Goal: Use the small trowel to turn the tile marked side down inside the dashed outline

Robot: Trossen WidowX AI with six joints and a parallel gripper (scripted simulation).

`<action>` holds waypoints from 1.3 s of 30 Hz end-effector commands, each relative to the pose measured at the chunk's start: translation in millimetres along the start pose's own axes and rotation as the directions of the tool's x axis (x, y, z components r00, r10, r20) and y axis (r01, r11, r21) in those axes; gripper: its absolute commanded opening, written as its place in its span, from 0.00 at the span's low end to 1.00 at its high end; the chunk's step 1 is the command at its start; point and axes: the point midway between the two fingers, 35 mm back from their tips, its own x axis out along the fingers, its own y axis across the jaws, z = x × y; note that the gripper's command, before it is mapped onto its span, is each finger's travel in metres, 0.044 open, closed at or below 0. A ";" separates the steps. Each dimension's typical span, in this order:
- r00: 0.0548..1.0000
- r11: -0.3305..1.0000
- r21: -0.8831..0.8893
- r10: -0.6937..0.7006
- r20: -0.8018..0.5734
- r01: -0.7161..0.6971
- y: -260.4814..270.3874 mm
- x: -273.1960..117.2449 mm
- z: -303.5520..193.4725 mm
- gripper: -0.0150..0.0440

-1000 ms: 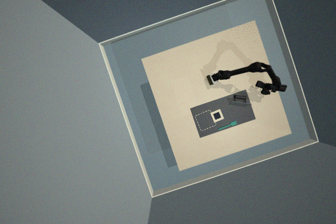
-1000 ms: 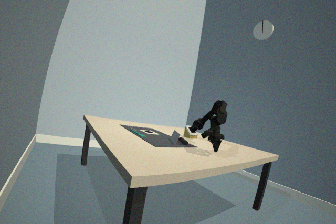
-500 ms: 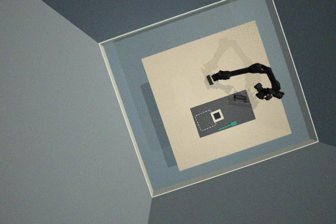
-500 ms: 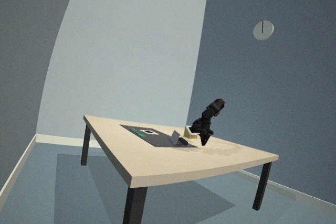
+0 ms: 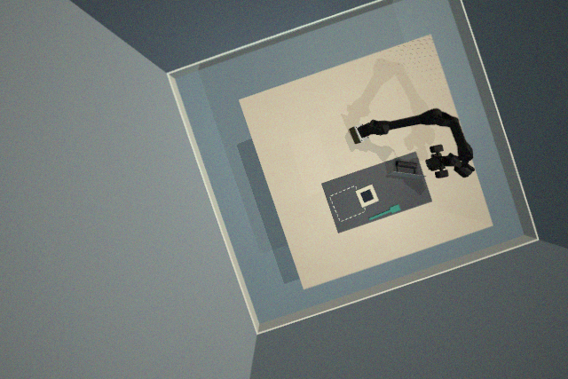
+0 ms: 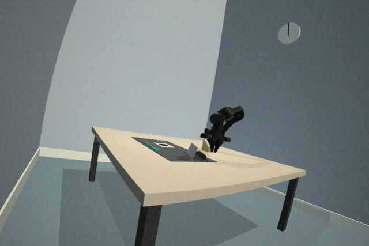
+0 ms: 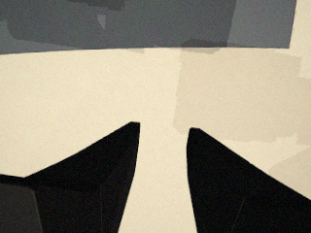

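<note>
Currently, from the exterior side, nearest is the front corner of the pale tabletop (image 5: 284,136) (image 6: 166,177), with dark legs (image 6: 149,225) below.

Farther back, the near end of the dark mat (image 5: 390,191) (image 6: 179,154) (image 7: 194,24) carries the trowel: a tilted grey panel (image 5: 408,175) (image 6: 192,150), with its low black handle (image 5: 406,165) (image 6: 200,154) just beside it. The black arm (image 5: 413,122) (image 6: 218,130) bends above the tabletop, its fingers (image 6: 217,147) pointing down. Finger state: released, partly spread, nothing between them. Wrist view: bare tabletop shows through the gap, the mat's edge ahead of the tips.

Green tool: lying along one long edge of the mat, well apart from the fingers. Its broad end faces the panel side; the narrow end faces the outline side.

Tile (image 5: 366,195) (image 6: 164,144): flat on the mat, dark square facing up, light border around it. It lies at the inner side of the dashed outline (image 5: 335,208), mostly outside. Trowel and tile are apart.

Beyond: yellowish block (image 5: 354,135) (image 6: 205,144) at the arm's other end; farthest, blue wall (image 6: 253,73) with round clock (image 6: 289,33).
</note>
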 end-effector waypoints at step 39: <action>0.998 0.943 0.332 -0.019 0.055 0.000 39.7 -1.6 52.9 0.42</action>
